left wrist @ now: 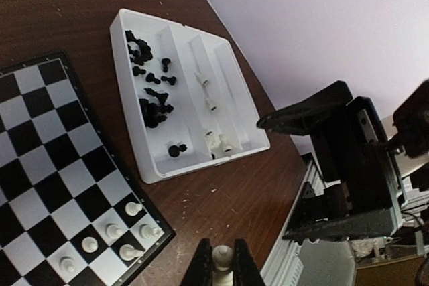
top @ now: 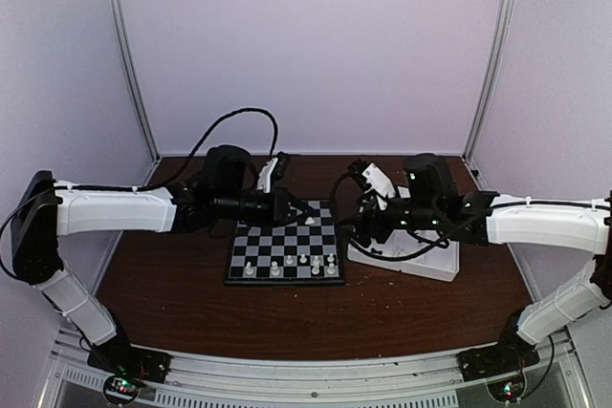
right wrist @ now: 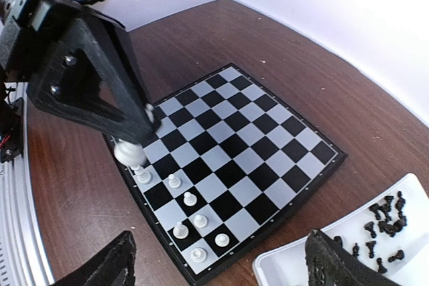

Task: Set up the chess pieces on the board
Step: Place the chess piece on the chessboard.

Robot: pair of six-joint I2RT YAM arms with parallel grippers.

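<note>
left hand (left wrist: 221, 269) clamped on a white piece (right wrist: 125, 152) high above the board (right wrist: 268, 145), away from the other white pieces (right wrist: 190, 199); a tilted release could topple neighbours or land it off-square; right hand (right wrist: 221, 262) fingers apart, empty, near the tray (left wrist: 201, 163)
</note>
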